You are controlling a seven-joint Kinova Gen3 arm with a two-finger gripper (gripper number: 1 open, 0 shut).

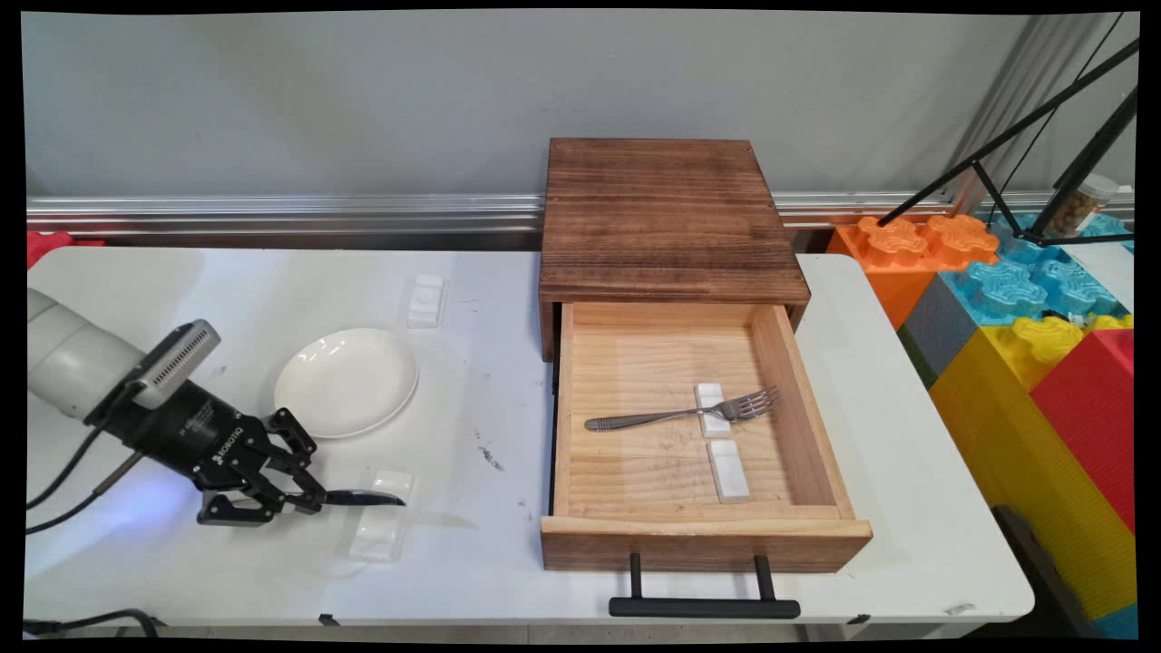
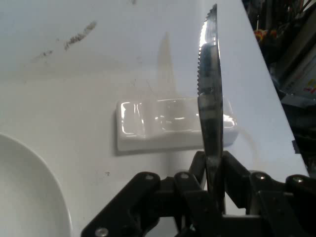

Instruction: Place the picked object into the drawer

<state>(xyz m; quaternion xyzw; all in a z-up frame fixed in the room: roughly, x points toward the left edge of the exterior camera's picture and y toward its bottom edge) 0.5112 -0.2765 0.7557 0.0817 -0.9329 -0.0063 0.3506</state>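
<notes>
My gripper (image 1: 304, 499) is low over the table's front left, shut on a metal knife (image 1: 363, 498) by its handle. The serrated blade (image 2: 209, 84) points right, toward the drawer, and hangs just above a white cutlery rest (image 1: 379, 524) that lies on the table (image 1: 472, 535). In the hand view the same rest (image 2: 163, 126) lies crosswise under the blade. A white plate (image 1: 346, 381) sits just behind the gripper. The open wooden drawer (image 1: 703, 531) holds a fork (image 1: 680, 414) laid across one white rest (image 1: 712, 409), with a second rest (image 1: 729, 471) in front of it.
A dark wooden cabinet (image 1: 667, 218) tops the drawer, whose black handle (image 1: 703, 606) juts past the table's front edge. Another white rest (image 1: 425, 300) lies behind the plate. Large coloured blocks (image 1: 1025, 345) and a black tripod (image 1: 1043, 136) stand to the right of the table.
</notes>
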